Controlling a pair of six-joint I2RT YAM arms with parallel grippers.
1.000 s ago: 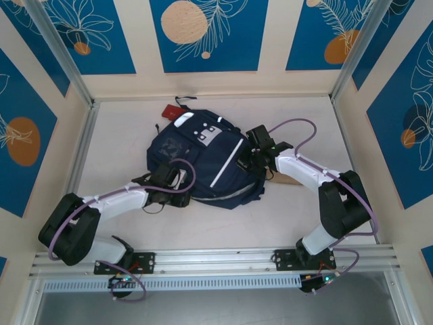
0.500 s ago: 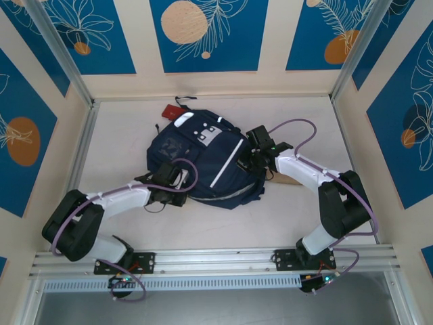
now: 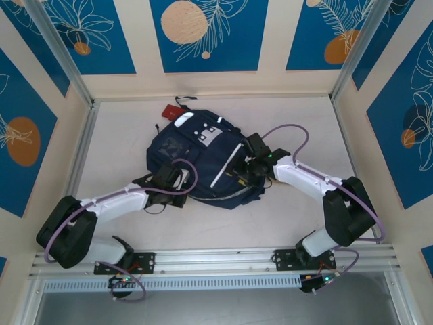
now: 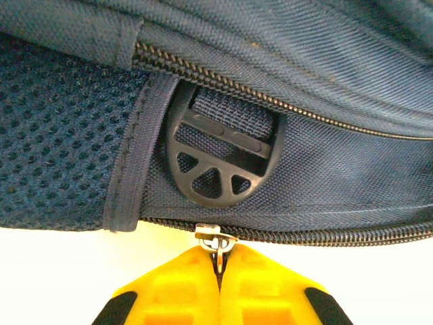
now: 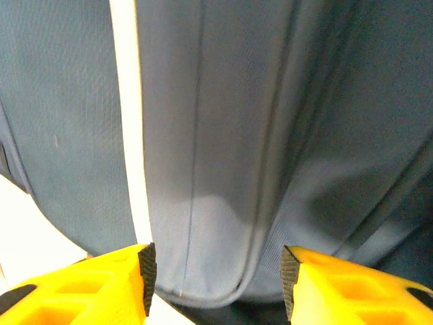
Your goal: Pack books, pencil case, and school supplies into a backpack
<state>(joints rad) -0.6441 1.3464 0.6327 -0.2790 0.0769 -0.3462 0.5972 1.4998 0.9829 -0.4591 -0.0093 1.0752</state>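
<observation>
The large navy-blue fabric backpack (image 3: pixel 196 162) lies flat in the middle of the pale table (image 3: pixel 298 122), with a flat red thing (image 3: pixel 169 110) just behind its far edge. Two things have changed in the last second. The left hand (image 4: pixel 218 261), half spread a moment ago at the backpack's near-left edge, is now pressed together on the small metal zipper pull (image 4: pixel 215 242), which sits just below a black plastic buckle (image 4: pixel 216 159). The right hand (image 5: pixel 215 274), until now clamped shut at the backpack's right side, has let go. Its yellow fingers stand spread with a soft fold of navy cloth between them, beside the thin white stripe (image 5: pixel 128 135), and its arm has swung in a little over the bag. The stretch of zip seen from the left wrist looks closed, so the backpack is probably not yet open for packing. The left hand seems ready to draw the zip. With the right hand's hold released, the bag may slide along unless it is braced again.
</observation>
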